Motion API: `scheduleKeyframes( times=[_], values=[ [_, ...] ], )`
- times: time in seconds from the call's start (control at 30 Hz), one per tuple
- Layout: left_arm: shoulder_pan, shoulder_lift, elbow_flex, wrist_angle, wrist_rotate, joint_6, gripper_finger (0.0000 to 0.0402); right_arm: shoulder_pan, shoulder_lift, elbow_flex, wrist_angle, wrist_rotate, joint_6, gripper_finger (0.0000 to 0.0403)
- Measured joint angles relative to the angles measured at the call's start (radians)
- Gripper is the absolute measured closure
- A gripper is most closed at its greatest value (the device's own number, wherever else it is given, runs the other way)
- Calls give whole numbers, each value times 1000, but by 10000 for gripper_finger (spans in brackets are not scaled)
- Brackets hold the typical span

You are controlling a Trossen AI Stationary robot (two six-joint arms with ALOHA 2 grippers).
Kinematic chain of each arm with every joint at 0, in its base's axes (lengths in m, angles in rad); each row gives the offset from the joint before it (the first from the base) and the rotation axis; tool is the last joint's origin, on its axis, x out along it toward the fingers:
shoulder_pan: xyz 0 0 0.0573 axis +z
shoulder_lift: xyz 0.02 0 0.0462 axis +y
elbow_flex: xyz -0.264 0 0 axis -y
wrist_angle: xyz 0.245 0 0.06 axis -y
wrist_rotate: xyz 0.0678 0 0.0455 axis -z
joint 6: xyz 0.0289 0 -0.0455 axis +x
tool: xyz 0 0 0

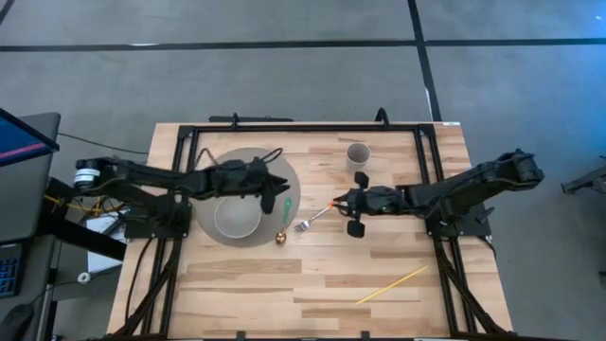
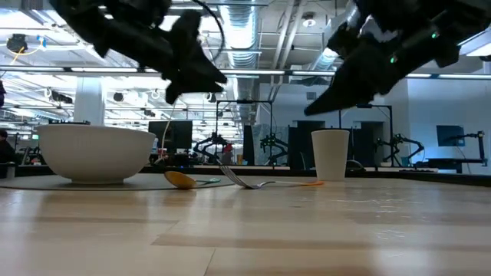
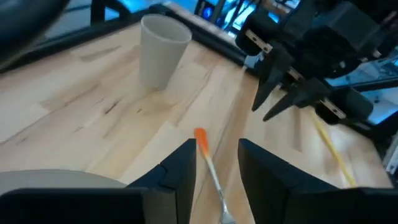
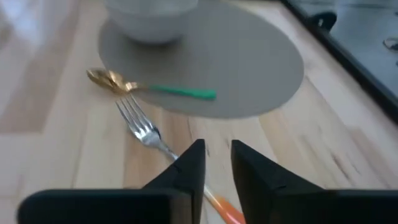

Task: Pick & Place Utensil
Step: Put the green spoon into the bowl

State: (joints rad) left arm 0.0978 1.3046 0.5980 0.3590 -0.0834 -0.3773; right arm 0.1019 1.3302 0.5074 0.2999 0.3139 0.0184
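Fork (image 1: 315, 218) lay on table (image 1: 284, 284), tines beside spoon (image 1: 285, 220), orange handle under right gripper (image 1: 356, 203), jaws spread, nothing held. Left gripper (image 1: 277, 192) over mat (image 1: 290, 182), jaws parted, empty.

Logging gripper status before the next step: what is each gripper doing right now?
Left gripper: open, empty, above the gray mat.
Right gripper: open, empty, over the fork's orange handle end.
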Motion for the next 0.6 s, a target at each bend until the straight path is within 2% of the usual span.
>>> scheduleKeyframes(
  times=[0.13, 0.3, 0.47, 0.6],
  values=[
    [25, 104, 31, -25, 39, -2, 282, -9, 73, 14, -2, 0, 13, 316],
    [74, 203, 33, -45, 73, -29, 282, -11, 129, 26, -1, 0, 16, 315],
    [108, 280, 33, -45, 143, -76, 282, -13, 148, 46, -2, 0, 17, 316],
    [92, 301, 33, -47, 148, -103, 282, -13, 142, 57, -1, 0, 16, 316]
  ],
)
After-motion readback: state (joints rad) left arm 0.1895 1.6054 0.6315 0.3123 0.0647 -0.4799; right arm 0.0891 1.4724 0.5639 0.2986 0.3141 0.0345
